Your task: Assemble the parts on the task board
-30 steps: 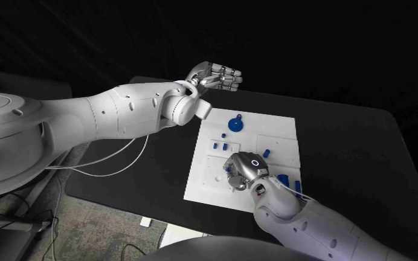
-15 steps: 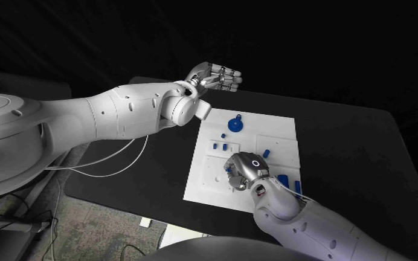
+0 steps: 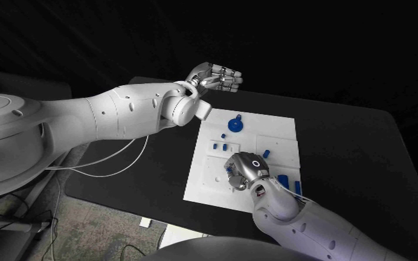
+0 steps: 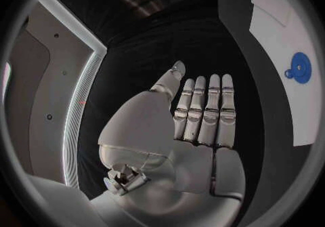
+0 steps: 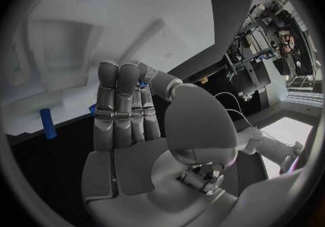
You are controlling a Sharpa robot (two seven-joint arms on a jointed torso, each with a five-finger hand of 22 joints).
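**Assembly still under way, several parts loose**

Nothing has moved since the earlier frames. Nearest us, our right hand (image 3: 246, 171) presses on the task board (image 3: 279, 129); we cannot tell whether it holds anything. Beyond it, blue parts (image 3: 220, 146) and a round blue disc (image 3: 235, 124) lie unassembled. Farthest, our left hand (image 3: 216, 78) hovers flat and empty.

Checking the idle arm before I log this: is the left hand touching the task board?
Apart. The head view shows the left hand raised beyond the task board's far edge, with bare black table between them.
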